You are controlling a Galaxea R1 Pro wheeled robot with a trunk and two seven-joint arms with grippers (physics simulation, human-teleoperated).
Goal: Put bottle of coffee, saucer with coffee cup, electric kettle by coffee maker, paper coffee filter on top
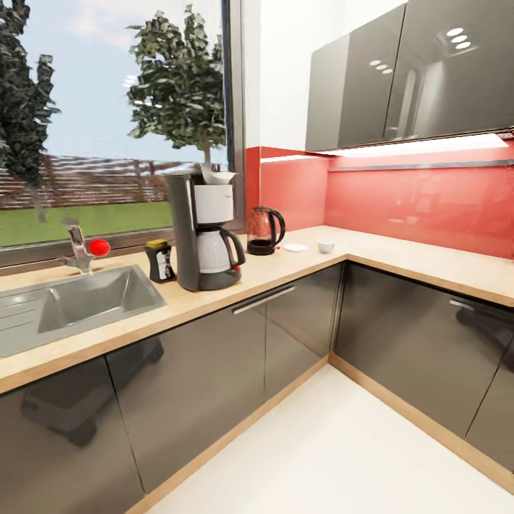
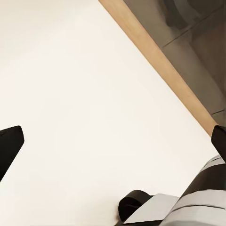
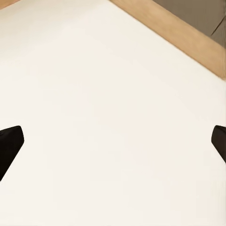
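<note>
Standing at the corner of an L-shaped kitchen, listed from nearest outward.

Floor [image 1: 343, 442]: pale cream, at 6 o'clock in the head view, edged by a tan plinth under glossy dark cabinets [image 1: 193, 385].

Left gripper [image 2: 113, 141]: seen from its wrist camera, black fingertips [image 2: 9, 143] far apart at either edge, jaws spread wide, holding nothing, hanging over the floor with the plinth and a cabinet front beyond. Part of the robot's grey and black body shows beneath it.

Right gripper [image 3: 113, 141]: jaws likewise spread wide, empty, over the floor near the plinth.

Countertop [image 1: 400, 260]: tan wood-grain, running from 9 o'clock across to 3 o'clock.

Sink [image 1: 86, 300]: steel, set into the countertop at 9 o'clock, tap [image 1: 78, 250] behind it with a red knob.

Coffee bottle [image 1: 160, 260]: dark jar, tan lid, pale label, standing on the countertop just beside the coffee maker, between it and the sink.

Coffee maker [image 1: 203, 232]: upright near centre, white carafe, red switch; a pale filter [image 1: 216, 175] rests on its top.

Kettle [image 1: 264, 230]: dark glass, on the countertop at about 1 o'clock from the coffee maker, near it but apart.

Saucer [image 1: 295, 248]: white, flat on the countertop just beyond the kettle.

Cup [image 1: 326, 246]: white, on the countertop beside the saucer, not on it.

Backsplash [image 1: 421, 207]: red. Wall cabinets [image 1: 414, 71]: dark, at 1 o'clock. Window [image 1: 107, 107]: behind the sink, trees outside.
</note>
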